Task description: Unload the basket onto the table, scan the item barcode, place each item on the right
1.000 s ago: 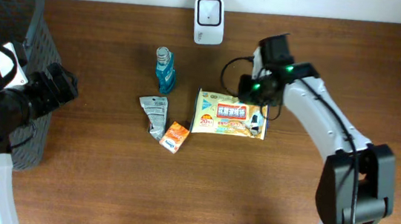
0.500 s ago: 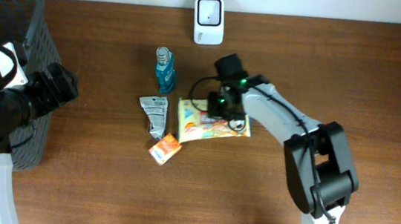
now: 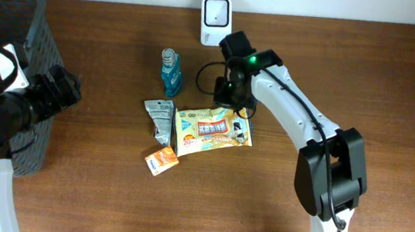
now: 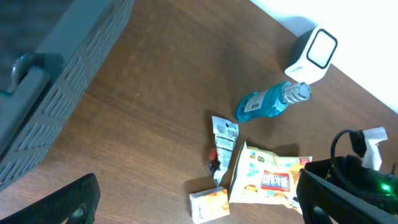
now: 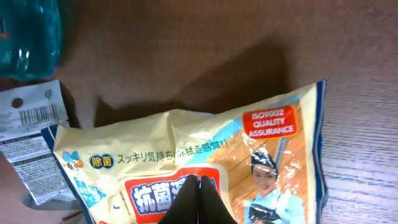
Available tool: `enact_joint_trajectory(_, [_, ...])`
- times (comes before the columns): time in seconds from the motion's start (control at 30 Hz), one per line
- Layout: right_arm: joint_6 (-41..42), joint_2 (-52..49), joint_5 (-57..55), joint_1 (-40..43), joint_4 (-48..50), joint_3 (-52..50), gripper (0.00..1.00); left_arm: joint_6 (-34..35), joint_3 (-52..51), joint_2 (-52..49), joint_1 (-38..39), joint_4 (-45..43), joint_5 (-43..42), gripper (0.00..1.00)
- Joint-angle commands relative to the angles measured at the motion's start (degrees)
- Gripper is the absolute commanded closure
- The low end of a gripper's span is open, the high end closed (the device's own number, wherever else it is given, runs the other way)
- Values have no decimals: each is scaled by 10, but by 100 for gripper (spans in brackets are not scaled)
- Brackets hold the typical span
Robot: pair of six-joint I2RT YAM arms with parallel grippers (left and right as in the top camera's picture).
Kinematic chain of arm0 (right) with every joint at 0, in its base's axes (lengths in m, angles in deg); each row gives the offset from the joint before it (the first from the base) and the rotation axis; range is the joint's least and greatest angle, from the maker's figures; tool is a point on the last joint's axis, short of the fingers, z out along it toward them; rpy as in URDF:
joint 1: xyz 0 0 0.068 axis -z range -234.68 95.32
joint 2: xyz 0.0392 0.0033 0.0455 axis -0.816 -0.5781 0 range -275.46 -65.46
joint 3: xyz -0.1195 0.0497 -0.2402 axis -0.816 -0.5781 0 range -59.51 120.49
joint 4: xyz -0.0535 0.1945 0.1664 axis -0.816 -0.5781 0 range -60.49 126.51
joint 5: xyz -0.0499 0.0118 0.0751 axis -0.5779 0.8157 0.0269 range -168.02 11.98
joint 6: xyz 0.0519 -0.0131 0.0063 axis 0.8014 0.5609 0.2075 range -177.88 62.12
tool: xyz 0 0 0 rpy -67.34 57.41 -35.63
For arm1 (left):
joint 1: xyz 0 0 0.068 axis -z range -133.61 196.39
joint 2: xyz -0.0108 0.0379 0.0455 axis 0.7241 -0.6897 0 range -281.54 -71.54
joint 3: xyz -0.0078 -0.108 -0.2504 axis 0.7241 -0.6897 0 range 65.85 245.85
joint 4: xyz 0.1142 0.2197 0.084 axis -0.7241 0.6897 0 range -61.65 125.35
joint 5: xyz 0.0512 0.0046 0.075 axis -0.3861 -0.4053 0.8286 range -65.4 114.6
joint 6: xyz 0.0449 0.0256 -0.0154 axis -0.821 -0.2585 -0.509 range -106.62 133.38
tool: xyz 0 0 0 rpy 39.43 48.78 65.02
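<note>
Right gripper (image 5: 202, 198) pinched fully closed, tips hovering above the cream-and-orange plastic wipes packet (image 3: 212, 132).
Packet lies flat mid-table on brown wood (image 3: 106, 198), near the white box scanner (image 3: 217, 11), just beside a grey foil sachet (image 3: 161, 119); left gripper (image 3: 67, 90) spread wide, empty.

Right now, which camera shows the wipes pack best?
Overhead: the whole wipes pack is in frame, printed face up. The right wrist view shows only its upper part, close up and cut off by the frame edge. The left wrist view shows it small and low in frame.
</note>
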Motion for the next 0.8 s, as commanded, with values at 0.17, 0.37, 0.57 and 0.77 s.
enact_joint_trajectory(0.17, [0,-6,-43,3,-14,-67,96,5,-1,0,-3,0,-5,1])
enact_joint_trajectory(0.37, [5,-6,-82,21,-4,-127,96,5,-1,0,-3,0,-5,1])
enact_joint_trajectory(0.57, [5,14,-83,56,-36,-126,96,5,-1,0,-3,0,-5,1])
enact_joint_trajectory(0.77, [-6,72,-84,86,-92,-110,96,5,-1,0,-3,1,-5,1])
